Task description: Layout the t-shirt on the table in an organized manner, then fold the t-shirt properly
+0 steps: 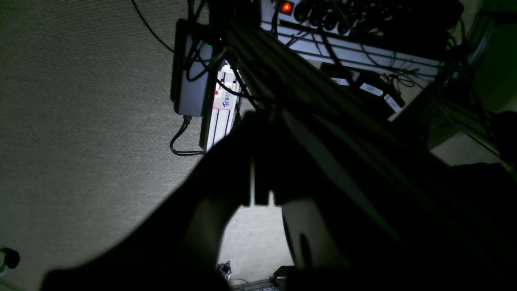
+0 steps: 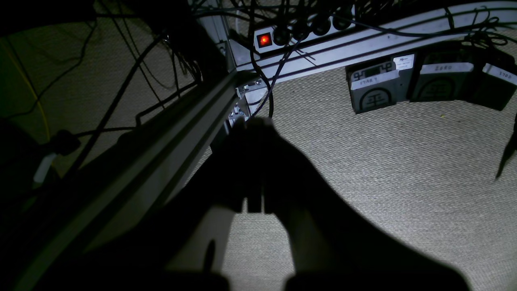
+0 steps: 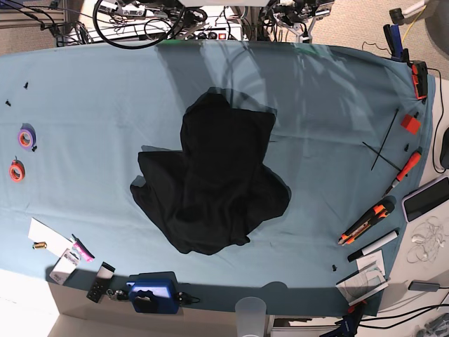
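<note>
Closest to each wrist camera is its own end effector, a dark silhouette: the left end effector [image 1: 260, 161] and the right end effector [image 2: 254, 165] both have their fingers pressed together with nothing between them, hanging over woven carpet below the table's level, near a power strip [image 2: 299, 30] with a lit red switch. The t-shirt [image 3: 210, 182] lies bunched in a loose black heap near the middle of the table [image 3: 337, 98], on its teal cloth, well apart from both end effectors. It looks soft, light and limp, so it should drape and slide rather than hold shape; the best holds are probably the outer hem or shoulder edges at the heap's rim, one per arm, though which edge is which cannot be told from the folds. No print or lettering shows on the shirt. Handwritten labels on the floor pedals [image 2: 428, 83] read "START", "ZERO" and perhaps "STOP"; a tag in the left wrist view is too partial to read.
</note>
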Robot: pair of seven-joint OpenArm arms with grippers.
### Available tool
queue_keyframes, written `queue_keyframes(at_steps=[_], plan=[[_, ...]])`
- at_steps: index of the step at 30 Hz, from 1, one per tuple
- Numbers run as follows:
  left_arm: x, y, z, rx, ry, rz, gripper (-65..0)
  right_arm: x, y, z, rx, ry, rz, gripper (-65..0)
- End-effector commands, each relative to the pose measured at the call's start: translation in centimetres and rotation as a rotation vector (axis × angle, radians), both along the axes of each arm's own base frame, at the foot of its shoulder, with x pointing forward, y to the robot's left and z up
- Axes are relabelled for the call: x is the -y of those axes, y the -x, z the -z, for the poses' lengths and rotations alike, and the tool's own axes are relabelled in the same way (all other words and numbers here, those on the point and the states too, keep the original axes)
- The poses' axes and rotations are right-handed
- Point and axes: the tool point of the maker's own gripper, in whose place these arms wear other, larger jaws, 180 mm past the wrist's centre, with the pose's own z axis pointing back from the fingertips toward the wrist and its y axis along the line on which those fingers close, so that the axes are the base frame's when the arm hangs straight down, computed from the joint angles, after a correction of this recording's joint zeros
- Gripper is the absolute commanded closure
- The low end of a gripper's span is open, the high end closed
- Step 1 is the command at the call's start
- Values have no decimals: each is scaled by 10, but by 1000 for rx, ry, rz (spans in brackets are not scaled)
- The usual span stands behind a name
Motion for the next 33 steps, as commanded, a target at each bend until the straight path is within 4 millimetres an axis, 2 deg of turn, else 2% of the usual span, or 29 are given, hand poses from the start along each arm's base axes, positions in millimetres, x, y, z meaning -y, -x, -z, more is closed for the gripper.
queue_keyframes(at_steps=[1, 11, 24, 27, 30, 33], plan=[[2, -3, -1, 16, 11, -5, 0, -1, -5, -1, 20, -6, -2, 0], [9, -5, -4, 31, 55, 2, 0, -1, -4, -1, 20, -7, -2, 0], [9, -5, -4, 31, 53, 2, 0, -1, -4, -1, 20, -7, -3, 0], [7, -3, -3, 29, 47, 35, 0, -3, -3, -1, 20, 2, -88, 0], [-2, 1, -2, 25, 23, 96, 0, 4, -1, -1, 16, 22, -178, 0], [-19, 8, 0, 13, -6, 113, 0, 21, 0, -1, 12, 51, -214, 0]])
